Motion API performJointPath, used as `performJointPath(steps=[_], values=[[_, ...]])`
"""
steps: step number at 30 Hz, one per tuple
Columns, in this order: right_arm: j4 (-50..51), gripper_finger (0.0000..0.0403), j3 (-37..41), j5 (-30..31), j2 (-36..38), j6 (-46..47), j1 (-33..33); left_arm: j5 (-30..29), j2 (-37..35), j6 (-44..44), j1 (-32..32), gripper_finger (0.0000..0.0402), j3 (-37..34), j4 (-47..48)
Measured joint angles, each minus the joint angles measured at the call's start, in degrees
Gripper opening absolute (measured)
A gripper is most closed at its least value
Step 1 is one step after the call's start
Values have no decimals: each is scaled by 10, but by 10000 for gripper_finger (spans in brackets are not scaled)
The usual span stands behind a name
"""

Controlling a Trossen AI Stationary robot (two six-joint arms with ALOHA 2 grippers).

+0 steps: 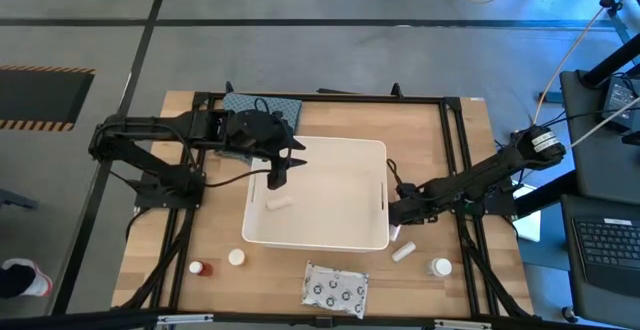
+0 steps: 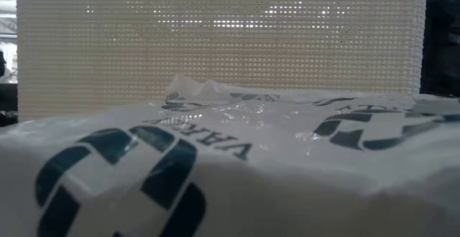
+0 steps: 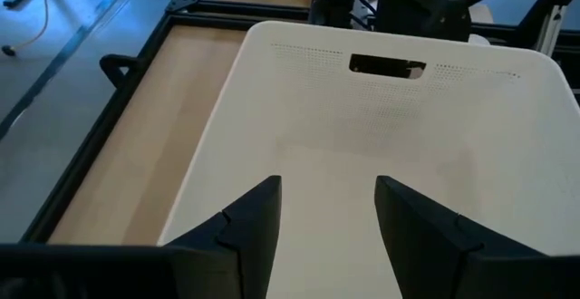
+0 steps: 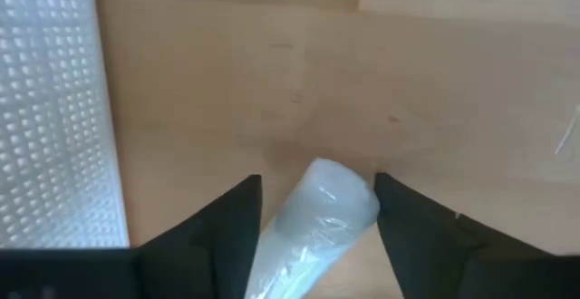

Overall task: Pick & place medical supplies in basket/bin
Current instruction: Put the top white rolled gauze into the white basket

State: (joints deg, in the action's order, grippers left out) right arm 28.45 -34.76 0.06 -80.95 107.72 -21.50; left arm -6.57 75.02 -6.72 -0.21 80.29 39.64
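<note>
we see the white tub (image 1: pixel 330 230) in the middle of the wooden desk (image 1: pixel 440 150), with one short white tube (image 1: pixel 279 202) lying inside it near its left wall. the other supplies lie on the desk outside it: a tiny red-brown bottle (image 1: pixel 200 268) and a small white round-capped bottle (image 1: pixel 236 258) near its front-left corner, a flat silvery packet with dark dots (image 1: pixel 335 288) in front of its front wall, a second white tube (image 1: pixel 403 252) just off its front-right corner, and another white capped bottle (image 1: pixel 441 266) a little to the right of that tube. our left hand (image 1: pixel 277 176) hangs over the tub's left part, above the tube inside, and its wrist view shows its fingers (image 3: pixel 254 226) spread apart with nothing between them, the tub's floor and its slot handle (image 3: pixel 387 65) beyond. our right hand (image 1: pixel 398 216) is low at the tub's right wall, close to the second tube on the desk; in its wrist view the fingers (image 4: pixel 227 222) stand apart on either side of a third white tube (image 4: pixel 322 210), not pressed to it, with the tub's perforated wall (image 4: pixel 54 109) beside. a blue-grey folded cloth (image 1: pixel 262 107) lies at the far edge of the desk behind the left arm. in the low view the packet (image 2: pixel 230 172) fills the foreground and the tub's perforated wall (image 2: pixel 215 43) rises behind it.
</note>
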Motion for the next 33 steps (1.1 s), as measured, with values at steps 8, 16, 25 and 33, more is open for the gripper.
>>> performJointPath(steps=[8,16,25,33], values=[[-5,147,0,-19,-1,-2,-1,0,0,0,0,173,0,0],[-6,91,0,-18,1,-62,-1,0,0,6,0,173,0,0],[17,74,0,-1,105,-92,-1,-15,0,3,0,173,0,0],[98,73,0,29,260,-92,-1,-14,0,-8,0,173,0,0]])
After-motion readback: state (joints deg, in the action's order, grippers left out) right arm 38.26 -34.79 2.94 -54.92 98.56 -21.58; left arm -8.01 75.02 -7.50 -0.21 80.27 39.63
